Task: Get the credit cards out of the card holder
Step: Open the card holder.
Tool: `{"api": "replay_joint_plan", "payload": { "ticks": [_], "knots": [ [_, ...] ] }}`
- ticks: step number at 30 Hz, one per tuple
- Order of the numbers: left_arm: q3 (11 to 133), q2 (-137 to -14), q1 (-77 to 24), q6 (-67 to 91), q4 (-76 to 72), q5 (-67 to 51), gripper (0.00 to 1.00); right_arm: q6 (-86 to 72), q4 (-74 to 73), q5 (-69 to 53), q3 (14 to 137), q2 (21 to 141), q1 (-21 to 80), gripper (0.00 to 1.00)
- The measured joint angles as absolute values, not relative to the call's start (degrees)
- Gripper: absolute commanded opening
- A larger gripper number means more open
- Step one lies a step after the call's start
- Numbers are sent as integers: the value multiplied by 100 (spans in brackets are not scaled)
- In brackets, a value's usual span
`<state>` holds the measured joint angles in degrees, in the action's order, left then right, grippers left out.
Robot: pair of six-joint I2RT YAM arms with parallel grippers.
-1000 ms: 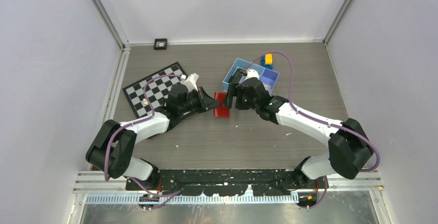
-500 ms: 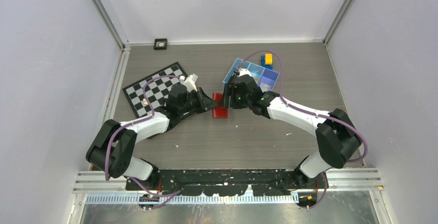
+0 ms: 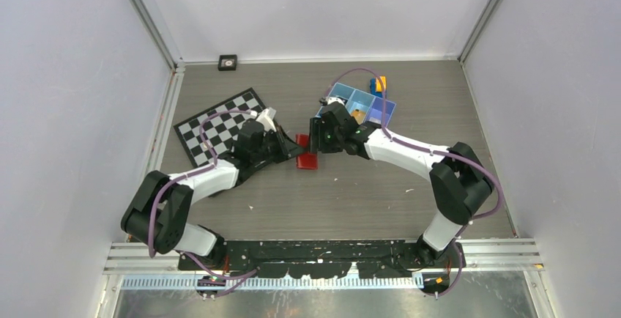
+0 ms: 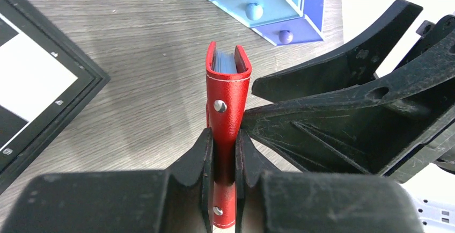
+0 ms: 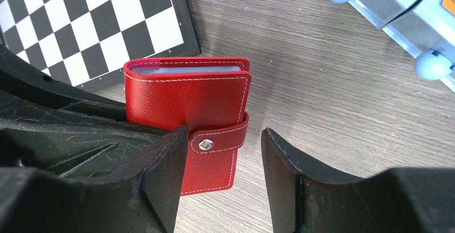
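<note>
My left gripper [image 4: 224,143] is squeezed tight on the red card holder [image 4: 228,96]. It holds it up on its thin edge, just off the corner of the checkerboard [image 3: 220,124], on the side away from the board's middle. The holder's long side points straight out from my left fingers, alongside the checkerboard.

My right gripper [image 5: 222,155] is wide open and holds nothing. The snap tab [image 5: 221,142] sits right between its two fingers, with one finger touching the holder's flat face and the other well clear. So my right gripper is the one nearer the tab. The tab looks shut. The cards [image 5: 185,70] are inside, and I can only see their pale thin edges at the holder's open side, the side toward the checkerboard in my right wrist view.

I think the tab has to pop open before any card can slide out.

A second ago my right gripper was farther from the checkerboard. It has swung in closer, and the holder has moved a little toward the board too.
</note>
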<state>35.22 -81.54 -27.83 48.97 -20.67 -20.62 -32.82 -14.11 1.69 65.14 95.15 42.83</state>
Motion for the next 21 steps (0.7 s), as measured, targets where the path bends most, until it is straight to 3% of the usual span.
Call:
{"api": "replay_joint_plan", "payload": {
  "ticks": [21],
  "knots": [
    [3199,-7485,-2705,4847,-1253,-1074,0,-3238,-2303,414,7762,10593,4663,43]
  ]
}}
